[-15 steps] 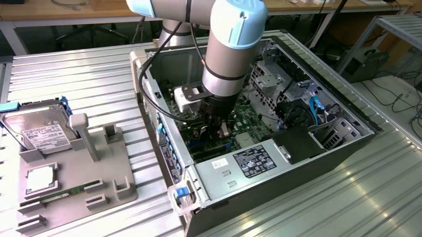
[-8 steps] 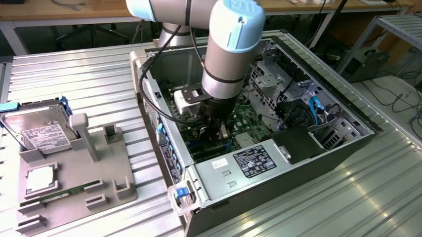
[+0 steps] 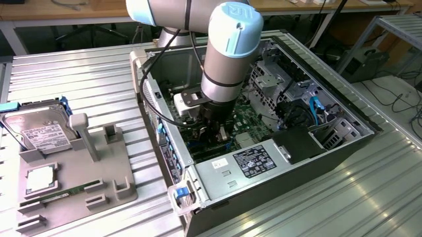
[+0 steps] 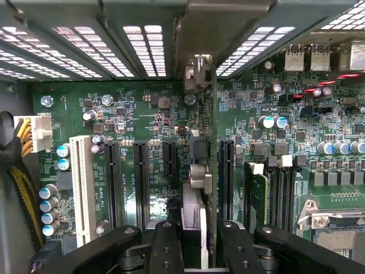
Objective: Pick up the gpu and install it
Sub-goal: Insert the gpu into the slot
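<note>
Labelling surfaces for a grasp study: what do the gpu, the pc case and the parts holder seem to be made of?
gpu: seen edge-on, a dark circuit board with a pale ribbed metal-looking heatsink, held in the end effector.
pc case: bare grey sheet metal, dull sheen, punched vents.
parts holder: matte grey, likely plastic; no shine, blocky moulded or printed posts.

From the exterior view you cannot see the gripper (image 3: pixel 220 132) fingertips; the arm's wrist covers them, and the motherboard (image 3: pixel 247 121) directly beneath it too. In the wrist view the gpu (image 4: pixel 206 188) runs edge-on away from the fingers (image 4: pixel 166 245), so its faces stay hidden, and its near end is cut off between them. Board lettering is too small to read.
</note>
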Robot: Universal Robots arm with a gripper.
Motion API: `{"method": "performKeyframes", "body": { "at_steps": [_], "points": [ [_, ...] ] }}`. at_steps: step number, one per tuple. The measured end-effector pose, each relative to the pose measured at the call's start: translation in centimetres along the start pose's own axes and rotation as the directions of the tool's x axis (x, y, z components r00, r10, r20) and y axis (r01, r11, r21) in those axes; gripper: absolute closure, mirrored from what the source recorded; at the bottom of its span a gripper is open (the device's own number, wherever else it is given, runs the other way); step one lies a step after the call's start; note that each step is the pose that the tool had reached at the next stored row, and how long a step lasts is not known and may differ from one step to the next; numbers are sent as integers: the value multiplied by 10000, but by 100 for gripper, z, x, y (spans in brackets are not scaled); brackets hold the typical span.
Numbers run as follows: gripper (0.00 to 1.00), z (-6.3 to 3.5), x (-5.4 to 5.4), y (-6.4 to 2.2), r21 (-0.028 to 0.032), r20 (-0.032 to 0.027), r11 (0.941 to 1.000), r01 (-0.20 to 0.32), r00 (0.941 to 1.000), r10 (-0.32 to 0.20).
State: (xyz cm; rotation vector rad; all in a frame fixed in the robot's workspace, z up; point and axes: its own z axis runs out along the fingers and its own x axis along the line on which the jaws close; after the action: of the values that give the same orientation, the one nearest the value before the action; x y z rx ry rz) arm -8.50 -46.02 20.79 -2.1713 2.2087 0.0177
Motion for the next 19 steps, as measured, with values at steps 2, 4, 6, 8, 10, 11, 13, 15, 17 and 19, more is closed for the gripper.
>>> {"method": "performKeyframes", "body": {
  "at_steps": [2,4,6,8,10,11,13,15,17,19],
  "points": [
    [72,0,0,0,0,0,10000,0,10000,0],
    [72,3,-1,-1,3,9,10000,0,10000,0],
    [71,7,-3,-1,9,19,10000,0,10000,0],
    [65,-8,0,0,-1,-1,10000,0,10000,0],
    [65,-50,-3,-2,1,1,10000,0,10000,0],
    [65,-86,-4,-2,1,-1,10000,0,10000,0],
    [65,-179,-9,-5,2,-6,10000,1,10000,-1],
    [65,-272,-14,-7,3,-14,10000,1,10000,-1],
    [65,-369,-19,-9,3,-21,10000,1,10000,-1],
    [65,-454,-23,-11,5,-23,10000,1,10000,-1]
  ]
}}
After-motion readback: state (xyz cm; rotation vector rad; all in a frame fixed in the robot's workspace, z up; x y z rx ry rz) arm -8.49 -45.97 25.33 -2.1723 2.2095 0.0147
